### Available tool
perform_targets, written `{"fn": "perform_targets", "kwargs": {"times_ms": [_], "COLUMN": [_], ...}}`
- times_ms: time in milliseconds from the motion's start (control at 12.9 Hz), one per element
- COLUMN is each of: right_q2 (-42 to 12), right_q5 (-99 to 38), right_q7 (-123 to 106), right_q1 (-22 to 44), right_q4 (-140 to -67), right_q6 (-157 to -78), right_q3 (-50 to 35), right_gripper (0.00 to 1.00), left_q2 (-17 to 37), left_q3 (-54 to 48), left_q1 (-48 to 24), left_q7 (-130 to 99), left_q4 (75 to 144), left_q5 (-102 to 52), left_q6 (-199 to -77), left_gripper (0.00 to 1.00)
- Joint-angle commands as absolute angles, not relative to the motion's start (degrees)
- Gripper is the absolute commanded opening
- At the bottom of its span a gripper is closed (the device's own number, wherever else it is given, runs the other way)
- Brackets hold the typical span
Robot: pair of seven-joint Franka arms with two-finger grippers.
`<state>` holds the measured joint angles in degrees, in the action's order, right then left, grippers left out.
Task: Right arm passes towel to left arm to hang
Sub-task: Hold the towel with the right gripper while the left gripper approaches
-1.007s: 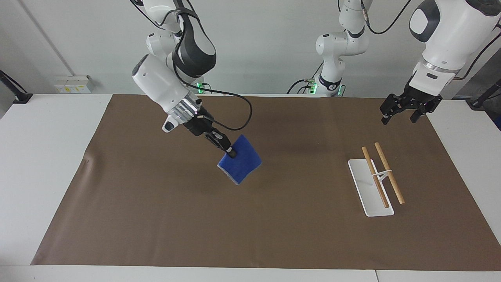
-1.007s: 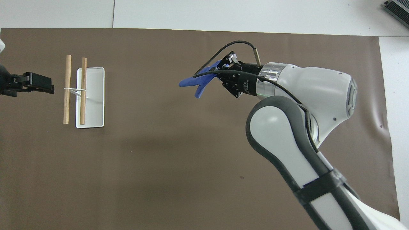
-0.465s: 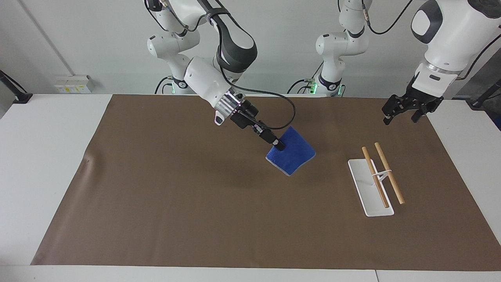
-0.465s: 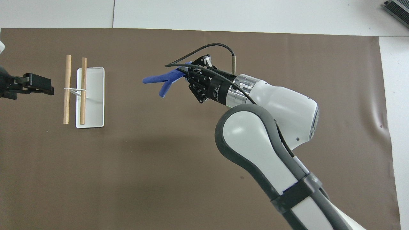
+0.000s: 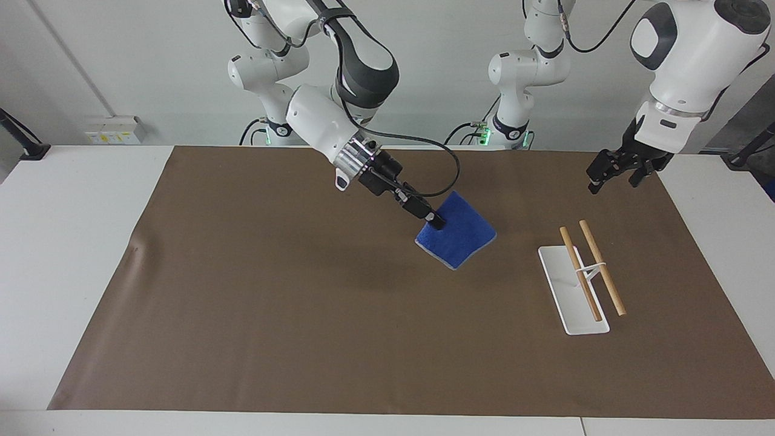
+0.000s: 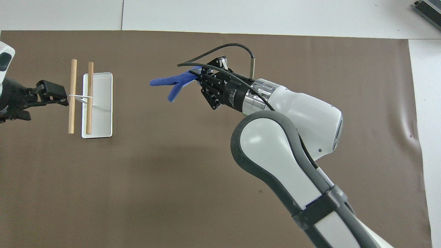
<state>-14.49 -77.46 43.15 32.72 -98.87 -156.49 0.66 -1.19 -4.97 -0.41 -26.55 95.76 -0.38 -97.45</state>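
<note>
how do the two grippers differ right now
The right gripper is shut on a corner of the blue towel, holding it up over the middle of the brown mat; the left gripper holds nothing and its fingers are spread. The right gripper is stretched out toward the left arm's end; the left gripper hangs over the mat's edge near the rack. Both are black and two-fingered.

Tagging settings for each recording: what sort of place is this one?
Probably a robotics lab bench: a brown mat covers a white table, two robot arms stand along a bare wall, and wall sockets show nearby.
</note>
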Motion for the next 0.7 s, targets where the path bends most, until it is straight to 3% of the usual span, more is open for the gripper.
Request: {"fn": "perform_targets", "kwargs": {"times_ms": [0, 620], "right_q2": [-15.64, -15.64], "right_q5": [-78.75, -78.84], "right_q7": [43.77, 43.86], "right_q1": [33.13, 33.4], "right_q4": [-97.21, -97.21], "right_q6": [-157.85, -157.94], "right_q3": [0.7, 0.7], "right_gripper": [0.0, 0.0], "left_q2": [-4.13, -5.71], "left_q3": [-4.39, -7.03], "left_q1": [-1.93, -2.29], "left_q7": [-38.09, -71.06], "left_q4": [101.85, 110.2], "left_q5": [-1.14, -1.32], "left_q6": [-105.43, -126.18], "left_gripper": [1.0, 1.0]}}
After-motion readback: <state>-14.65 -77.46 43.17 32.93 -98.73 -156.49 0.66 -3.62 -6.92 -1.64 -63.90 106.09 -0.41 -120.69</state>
